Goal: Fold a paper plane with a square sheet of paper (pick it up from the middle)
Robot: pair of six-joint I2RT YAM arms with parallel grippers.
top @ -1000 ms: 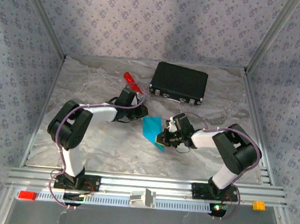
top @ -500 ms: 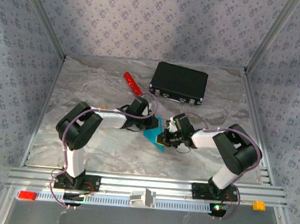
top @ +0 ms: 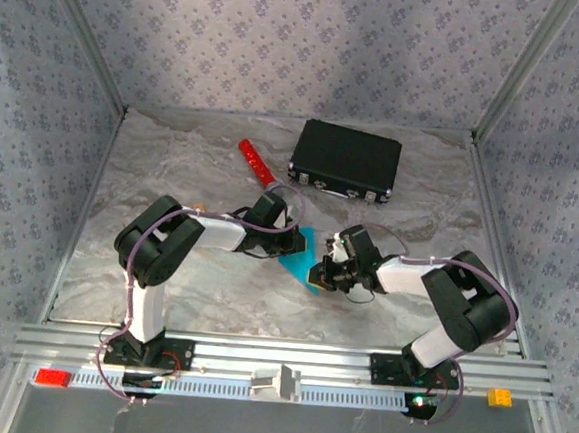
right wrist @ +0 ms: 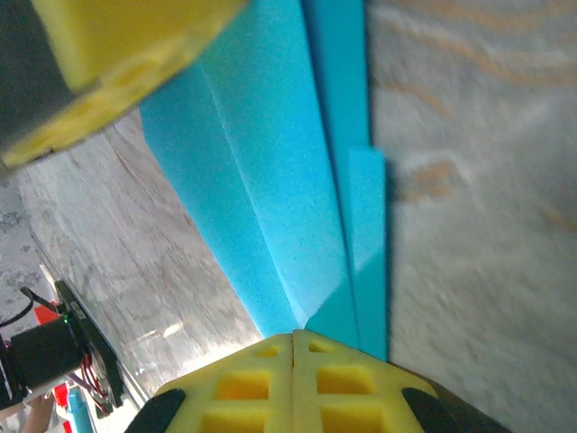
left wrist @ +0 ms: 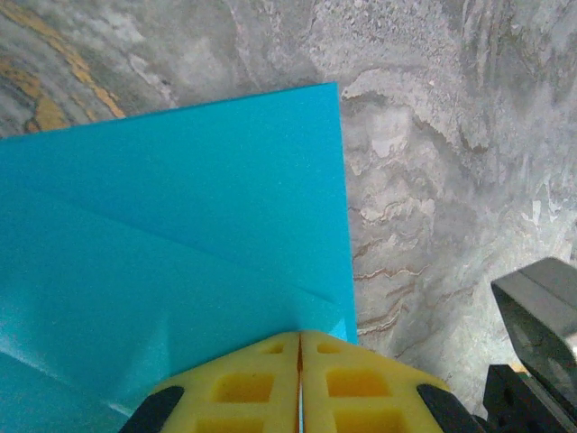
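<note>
Left tool (left wrist: pixel 299 341) advanced, pinching paper (left wrist: pixel 180 234); long axis diagonal.

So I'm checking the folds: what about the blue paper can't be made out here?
Top view: the left gripper and right gripper cover much of the paper; its creases are too small to read.
Left wrist view: the paper runs off the left and bottom edges; the yellow pads hide the pinched spot.
Right wrist view: the paper leaves the top edge; the pad at top left is blurred.
</note>
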